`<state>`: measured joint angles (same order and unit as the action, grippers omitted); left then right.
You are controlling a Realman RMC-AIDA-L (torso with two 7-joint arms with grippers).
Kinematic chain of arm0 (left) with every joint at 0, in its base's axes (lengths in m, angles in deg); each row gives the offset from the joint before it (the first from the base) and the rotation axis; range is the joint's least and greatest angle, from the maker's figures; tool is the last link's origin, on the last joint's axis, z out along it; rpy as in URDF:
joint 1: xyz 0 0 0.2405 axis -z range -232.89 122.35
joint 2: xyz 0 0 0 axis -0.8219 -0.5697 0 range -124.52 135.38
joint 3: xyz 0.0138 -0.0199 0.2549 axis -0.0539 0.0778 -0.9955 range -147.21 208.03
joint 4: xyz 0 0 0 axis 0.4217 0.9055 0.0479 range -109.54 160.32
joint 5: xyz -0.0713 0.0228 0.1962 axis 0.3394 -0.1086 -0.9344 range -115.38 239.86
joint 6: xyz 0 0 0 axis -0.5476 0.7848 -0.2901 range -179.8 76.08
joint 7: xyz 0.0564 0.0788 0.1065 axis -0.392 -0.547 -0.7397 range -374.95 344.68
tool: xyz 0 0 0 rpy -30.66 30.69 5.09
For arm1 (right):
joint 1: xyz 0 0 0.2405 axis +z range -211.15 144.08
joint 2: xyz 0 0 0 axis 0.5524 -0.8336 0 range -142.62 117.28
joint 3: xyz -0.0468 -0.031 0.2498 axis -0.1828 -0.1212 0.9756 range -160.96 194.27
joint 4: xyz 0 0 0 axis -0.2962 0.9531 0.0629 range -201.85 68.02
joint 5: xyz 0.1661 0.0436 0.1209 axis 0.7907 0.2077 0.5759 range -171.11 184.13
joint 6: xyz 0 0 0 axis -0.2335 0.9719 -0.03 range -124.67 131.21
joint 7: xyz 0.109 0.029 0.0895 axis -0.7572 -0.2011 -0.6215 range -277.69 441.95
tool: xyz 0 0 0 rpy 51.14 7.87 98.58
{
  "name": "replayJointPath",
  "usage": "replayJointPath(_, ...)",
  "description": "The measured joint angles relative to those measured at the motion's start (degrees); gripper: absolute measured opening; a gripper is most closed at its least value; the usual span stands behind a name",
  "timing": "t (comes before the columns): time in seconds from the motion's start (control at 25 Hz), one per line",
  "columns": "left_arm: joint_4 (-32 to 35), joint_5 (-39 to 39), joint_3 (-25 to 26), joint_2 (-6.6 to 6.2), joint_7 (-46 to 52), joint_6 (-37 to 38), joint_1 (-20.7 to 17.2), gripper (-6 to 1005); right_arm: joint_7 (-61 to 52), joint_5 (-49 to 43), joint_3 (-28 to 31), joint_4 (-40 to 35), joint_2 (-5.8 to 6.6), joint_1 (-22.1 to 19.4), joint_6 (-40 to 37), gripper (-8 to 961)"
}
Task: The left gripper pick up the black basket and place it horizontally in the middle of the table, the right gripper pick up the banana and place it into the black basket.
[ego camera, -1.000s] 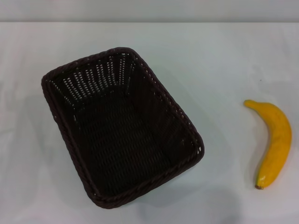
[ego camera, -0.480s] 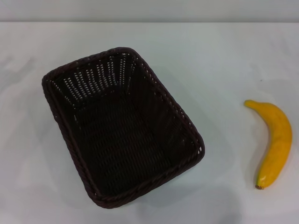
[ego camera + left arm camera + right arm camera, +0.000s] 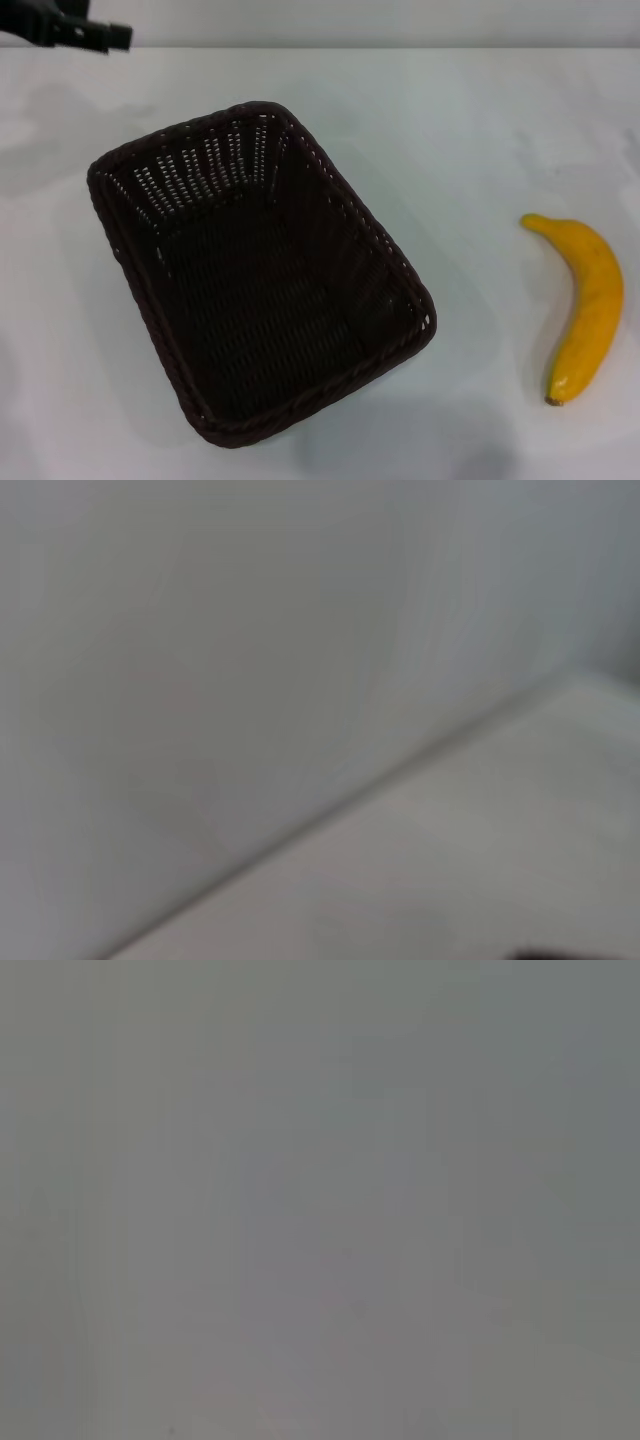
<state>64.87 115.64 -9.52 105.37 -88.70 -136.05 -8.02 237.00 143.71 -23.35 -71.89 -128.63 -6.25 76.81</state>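
Observation:
The black basket (image 3: 260, 275) stands on the white table (image 3: 480, 130), left of centre, turned at an angle and empty. The banana (image 3: 583, 303) lies on the table at the far right, stem tip toward the back. My left gripper (image 3: 108, 37) shows as a slim black bar at the far left back corner, well apart from the basket's back rim. My right gripper is out of view. The left wrist view shows only the wall and the table's edge; the right wrist view shows plain grey.
The table's back edge meets a pale wall (image 3: 400, 20). Bare tabletop lies between the basket and the banana.
My left gripper has come into the head view at the back left corner. The basket and the banana have not moved.

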Motion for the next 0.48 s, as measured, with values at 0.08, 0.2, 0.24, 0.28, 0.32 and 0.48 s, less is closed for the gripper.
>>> replayJointPath(0.08,-0.3,-3.3,-1.2,0.46,-2.7,-0.8,2.3,884,0.0,-0.1,-0.1,0.4,-0.04,0.5,0.0,823)
replayJointPath(0.2,-0.7,-8.0,-4.1,2.78,-5.6,0.7,5.6,884,0.0,0.0,0.1,0.6,-0.04,0.3,0.3,824)
replayJointPath(0.24,-0.8,-9.1,-4.7,3.53,-5.8,1.4,6.1,883,0.0,0.0,0.2,0.6,-0.04,0.2,0.4,824)
replayJointPath(0.28,-0.8,-9.8,-5.2,4.27,-6.1,2.0,6.4,883,0.0,0.0,0.1,0.8,-0.05,0.2,0.5,824)
replayJointPath(0.32,-1.0,-10.5,-5.6,5.06,-6.3,2.5,6.6,883,0.0,0.0,0.1,0.8,-0.05,0.2,0.5,824)
replayJointPath(0.48,-2.0,-12.8,-7.4,7.96,-6.5,5.8,6.8,883,0.0,0.0,0.3,1.4,-0.06,0.2,1.1,824)
